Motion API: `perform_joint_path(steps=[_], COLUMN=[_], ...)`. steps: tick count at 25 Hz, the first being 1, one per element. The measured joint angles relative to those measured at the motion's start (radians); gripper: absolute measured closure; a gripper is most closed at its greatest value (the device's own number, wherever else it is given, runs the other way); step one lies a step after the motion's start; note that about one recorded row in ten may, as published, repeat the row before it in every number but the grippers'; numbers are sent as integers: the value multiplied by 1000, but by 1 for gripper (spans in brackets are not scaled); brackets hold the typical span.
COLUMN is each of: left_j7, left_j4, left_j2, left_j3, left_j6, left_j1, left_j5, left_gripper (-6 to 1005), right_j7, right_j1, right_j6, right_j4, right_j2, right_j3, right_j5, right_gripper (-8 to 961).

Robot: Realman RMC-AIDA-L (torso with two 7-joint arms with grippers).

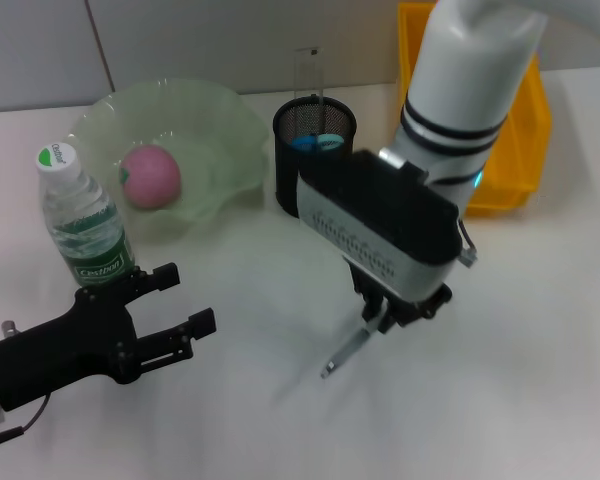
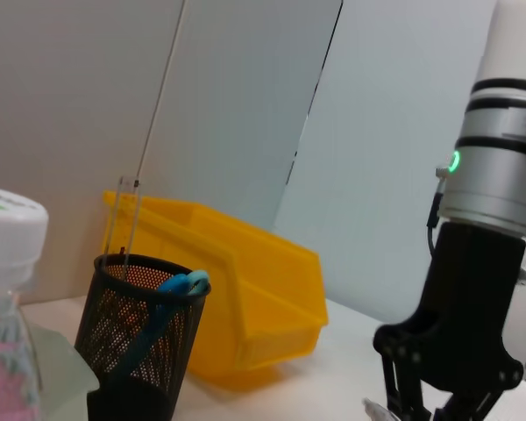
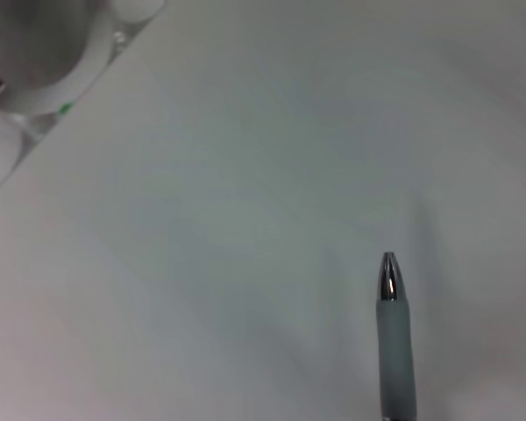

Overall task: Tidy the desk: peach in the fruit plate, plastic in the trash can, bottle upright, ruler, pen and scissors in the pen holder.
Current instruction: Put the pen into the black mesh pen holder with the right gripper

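Right gripper (image 1: 385, 312) clamps the pen (image 1: 344, 353), tip slanting down toward the desk. Holder (image 1: 314, 150) lies up and behind it, near. Left gripper (image 1: 170, 300) open beside the bottle (image 1: 84, 218).

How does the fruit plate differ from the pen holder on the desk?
The fruit plate is pale green, translucent, wide and shallow with a wavy rim; the pen holder is black mesh, narrow and tall with straight sides. The fruit plate holds a pink peach; the pen holder holds a clear ruler standing upright and something blue-handled, likely scissors. Both stand on the desk, side by side, open at the top.
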Motion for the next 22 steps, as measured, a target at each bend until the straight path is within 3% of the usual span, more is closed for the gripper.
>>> perform_joint_path(steps=[7, 18, 22], left_j7=[-12, -13, -11], left_j4=[-2, 1, 0], left_j2=[1, 3, 3], left_j3=[0, -11, -11], left_j6=[35, 71, 74], left_j1=[3, 3, 4], left_j5=[-36, -89, -105], left_gripper=[155, 155, 155], right_j7=[99, 222, 229], right_j1=[-17, -65, -106], right_j6=[0, 4, 26], right_j4=[-40, -95, -120], right_j2=[-1, 2, 4], right_j3=[88, 144, 196], right_j5=[-28, -22, 56], right_gripper=[830, 831, 831])
